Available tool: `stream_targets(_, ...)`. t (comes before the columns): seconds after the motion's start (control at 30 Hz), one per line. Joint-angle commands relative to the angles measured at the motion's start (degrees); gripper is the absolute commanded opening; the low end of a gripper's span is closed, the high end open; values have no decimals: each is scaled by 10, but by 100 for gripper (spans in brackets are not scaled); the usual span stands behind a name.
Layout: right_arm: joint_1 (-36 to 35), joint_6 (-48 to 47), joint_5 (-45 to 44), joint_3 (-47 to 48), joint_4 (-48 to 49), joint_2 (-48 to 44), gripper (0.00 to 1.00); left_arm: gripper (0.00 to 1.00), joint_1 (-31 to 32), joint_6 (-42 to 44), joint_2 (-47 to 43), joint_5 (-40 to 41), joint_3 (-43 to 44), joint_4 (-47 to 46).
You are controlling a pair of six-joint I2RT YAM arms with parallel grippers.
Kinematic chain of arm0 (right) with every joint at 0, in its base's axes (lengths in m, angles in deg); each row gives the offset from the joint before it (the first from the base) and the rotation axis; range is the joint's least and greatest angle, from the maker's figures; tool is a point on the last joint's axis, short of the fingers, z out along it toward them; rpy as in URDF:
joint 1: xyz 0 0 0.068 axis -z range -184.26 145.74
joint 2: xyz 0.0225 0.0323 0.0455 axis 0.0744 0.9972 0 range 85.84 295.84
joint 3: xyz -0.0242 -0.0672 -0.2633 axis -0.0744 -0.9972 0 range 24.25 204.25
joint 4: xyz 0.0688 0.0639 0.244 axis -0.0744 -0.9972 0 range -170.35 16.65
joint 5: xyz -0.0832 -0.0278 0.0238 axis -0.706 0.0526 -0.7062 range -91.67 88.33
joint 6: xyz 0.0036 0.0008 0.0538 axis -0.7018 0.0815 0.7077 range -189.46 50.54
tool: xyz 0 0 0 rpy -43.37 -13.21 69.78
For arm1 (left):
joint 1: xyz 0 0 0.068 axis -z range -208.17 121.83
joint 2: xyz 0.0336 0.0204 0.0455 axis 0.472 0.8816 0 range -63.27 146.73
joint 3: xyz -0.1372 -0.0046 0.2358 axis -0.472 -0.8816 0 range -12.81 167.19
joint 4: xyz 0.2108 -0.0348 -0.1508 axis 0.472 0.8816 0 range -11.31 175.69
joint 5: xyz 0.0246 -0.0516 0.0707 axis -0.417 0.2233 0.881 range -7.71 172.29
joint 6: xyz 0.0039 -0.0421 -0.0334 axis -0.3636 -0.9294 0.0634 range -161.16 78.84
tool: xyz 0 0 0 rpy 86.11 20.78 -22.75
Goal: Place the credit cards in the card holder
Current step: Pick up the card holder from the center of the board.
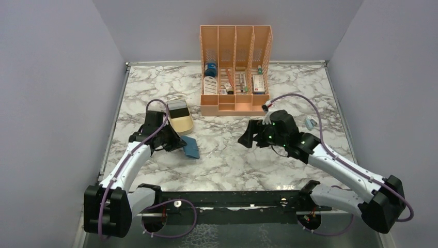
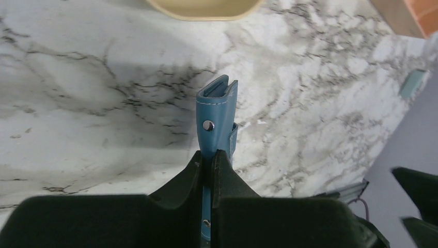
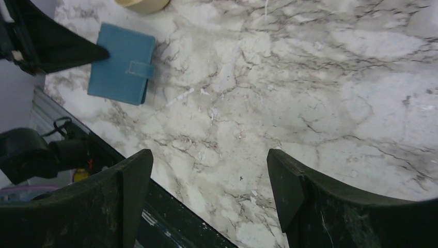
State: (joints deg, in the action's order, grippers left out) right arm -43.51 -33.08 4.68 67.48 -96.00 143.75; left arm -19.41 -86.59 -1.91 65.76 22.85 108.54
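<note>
The teal-blue card holder (image 1: 190,147) is held above the marble, closed, with its snap tab across the edge (image 3: 121,64). My left gripper (image 1: 173,143) is shut on its left edge. In the left wrist view the card holder (image 2: 217,116) runs edge-on out from between the closed jaws of that gripper (image 2: 212,157). Credit cards with grey and black faces lie in the beige tray (image 1: 183,125) just behind the holder. My right gripper (image 1: 253,135) hovers to the right of the holder, open and empty (image 3: 209,170).
An orange slotted organiser (image 1: 235,67) with small items stands at the back centre. A small light-blue object (image 1: 310,122) lies at the right, behind the right arm. The black base rail (image 1: 232,201) runs along the near edge. Grey walls enclose the table.
</note>
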Motion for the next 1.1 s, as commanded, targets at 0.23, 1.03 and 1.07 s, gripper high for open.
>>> stream_targets(0.23, -170, -233, -25, -10, 268, 107, 80, 0, 3, -6, -29, -154, 86, 11)
stream_targets(1.03, -272, -810, 44, -155, 772, 246, 79, 0, 3, -62, -36, -300, 98, 10)
stream_targets(1.07, -275, -823, 36, -154, 784, 254, 79, 0, 3, -64, -35, -306, 97, 10)
